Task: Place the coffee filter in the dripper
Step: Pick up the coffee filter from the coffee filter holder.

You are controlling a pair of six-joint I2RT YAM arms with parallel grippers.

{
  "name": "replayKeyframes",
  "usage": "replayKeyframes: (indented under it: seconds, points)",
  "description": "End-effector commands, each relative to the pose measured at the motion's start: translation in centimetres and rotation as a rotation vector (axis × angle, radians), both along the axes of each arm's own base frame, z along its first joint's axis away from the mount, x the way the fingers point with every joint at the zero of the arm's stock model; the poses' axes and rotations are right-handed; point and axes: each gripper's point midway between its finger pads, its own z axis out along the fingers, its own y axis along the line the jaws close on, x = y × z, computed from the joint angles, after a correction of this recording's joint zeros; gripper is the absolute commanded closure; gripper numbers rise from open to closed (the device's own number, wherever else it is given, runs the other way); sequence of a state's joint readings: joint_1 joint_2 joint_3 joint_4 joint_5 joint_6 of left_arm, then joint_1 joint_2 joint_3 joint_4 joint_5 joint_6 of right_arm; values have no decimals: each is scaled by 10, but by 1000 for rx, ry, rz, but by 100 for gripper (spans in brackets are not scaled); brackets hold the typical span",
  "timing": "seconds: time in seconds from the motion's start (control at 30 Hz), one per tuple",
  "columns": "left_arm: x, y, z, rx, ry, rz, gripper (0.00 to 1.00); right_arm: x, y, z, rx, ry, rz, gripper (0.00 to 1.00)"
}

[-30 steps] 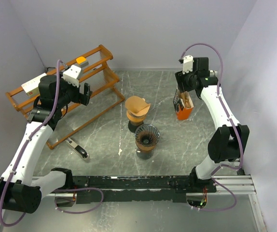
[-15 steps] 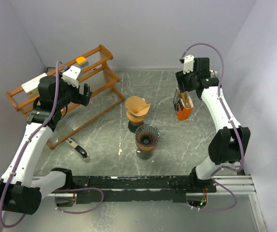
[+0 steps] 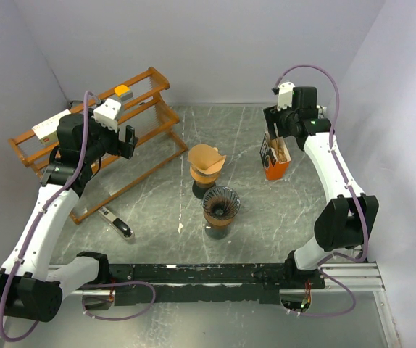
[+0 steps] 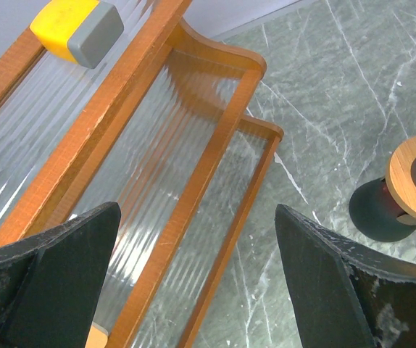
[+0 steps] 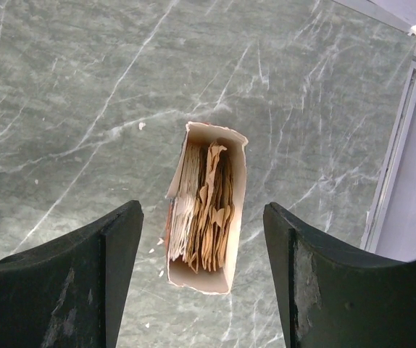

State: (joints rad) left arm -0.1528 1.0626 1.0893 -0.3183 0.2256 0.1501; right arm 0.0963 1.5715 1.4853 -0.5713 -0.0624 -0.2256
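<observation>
Grey marble tabletop (image 3: 157, 206), early days by my read: right gripper (image 5: 201, 212) hangs spread and empty over the orange box (image 3: 275, 168) of paper coffee filters (image 5: 208, 206) at upper right, ribbed dripper (image 3: 220, 204) at centre frame sits bare, left gripper (image 4: 197, 212) gapes idle over the wooden rack (image 4: 132, 80).

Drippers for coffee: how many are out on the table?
2. A wooden-collared dripper holding brown paper stands in the middle; a dark ribbed dripper stands just beside it, toward the near edge. Nothing seems to hide another.

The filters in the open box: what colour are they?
Brown filters, some paler; clearest in the right wrist view.
</observation>
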Motion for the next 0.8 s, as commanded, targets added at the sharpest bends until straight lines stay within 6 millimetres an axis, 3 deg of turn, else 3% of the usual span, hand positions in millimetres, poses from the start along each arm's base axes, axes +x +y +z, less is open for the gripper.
replayKeyframes:
  seconds: [0.0,0.27,0.57,0.77]
  points:
    - [2,3,9,1,-39,0,0,1,0,4,8,-17,-4,32]
    - [0,11,10,22,-48,20,0,13,1,11,12,-23,-6,30]
    - [-4,8,6,3,-56,7,0,-1,-5,20,-17,-54,-14,28]
    - [-4,9,7,1,-62,10,0,-5,-6,16,-22,-36,-16,28]
